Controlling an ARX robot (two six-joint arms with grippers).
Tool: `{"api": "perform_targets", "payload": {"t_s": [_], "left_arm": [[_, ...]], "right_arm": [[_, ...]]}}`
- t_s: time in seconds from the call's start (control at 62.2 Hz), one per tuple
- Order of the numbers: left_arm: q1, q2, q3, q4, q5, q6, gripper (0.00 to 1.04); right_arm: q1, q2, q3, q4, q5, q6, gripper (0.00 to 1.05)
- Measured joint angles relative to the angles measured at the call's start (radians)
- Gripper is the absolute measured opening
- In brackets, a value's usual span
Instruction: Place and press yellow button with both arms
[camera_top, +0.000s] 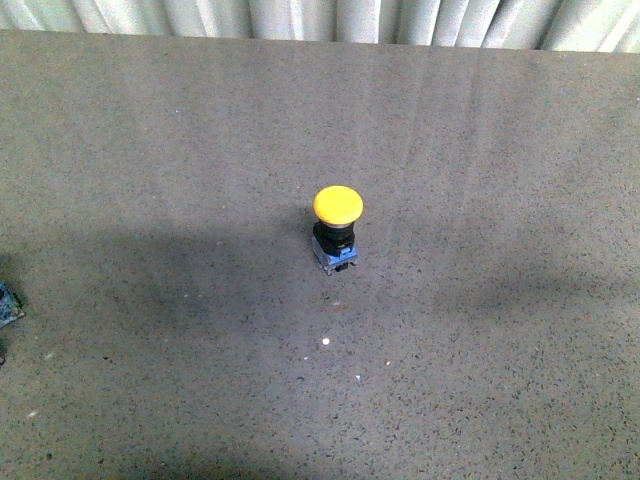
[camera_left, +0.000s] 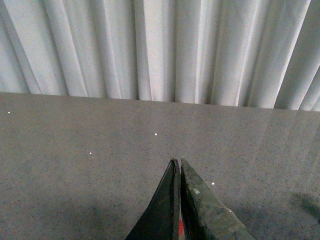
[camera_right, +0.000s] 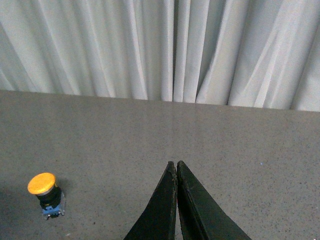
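Note:
The yellow button (camera_top: 337, 229) stands upright in the middle of the grey table, its yellow cap on a black collar and a small blue-grey base. Neither arm shows in the front view. The right wrist view also holds the yellow button (camera_right: 45, 194), well off to one side of my right gripper (camera_right: 176, 163), which is shut with nothing in it. My left gripper (camera_left: 178, 161) is shut too, empty, pointing over bare table; the button does not appear in that view.
The speckled grey table (camera_top: 150, 150) ends at a white pleated curtain (camera_top: 300, 15) along its far edge. A small blue object (camera_top: 8, 303) pokes in at the table's left edge.

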Motion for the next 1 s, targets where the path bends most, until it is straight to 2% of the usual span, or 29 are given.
{"api": "perform_targets", "payload": {"t_s": [0.37,0.756,0.836,0.997], "left_arm": [[0.000,0.000,0.000,0.000,0.000,0.000,0.01],[0.000,0.000,0.000,0.000,0.000,0.000,0.01],[0.000,0.000,0.000,0.000,0.000,0.000,0.01],[0.000,0.000,0.000,0.000,0.000,0.000,0.01]], "right_arm": [[0.000,-0.171,0.000,-0.166,0.000,0.000,0.01],[0.000,-0.272,0.000,-0.267,0.000,0.000,0.01],[0.000,-0.408,0.000,-0.430,0.002,0.000,0.01],[0.000,-0.440,0.000,-0.440,0.002,0.000,0.01]]}}
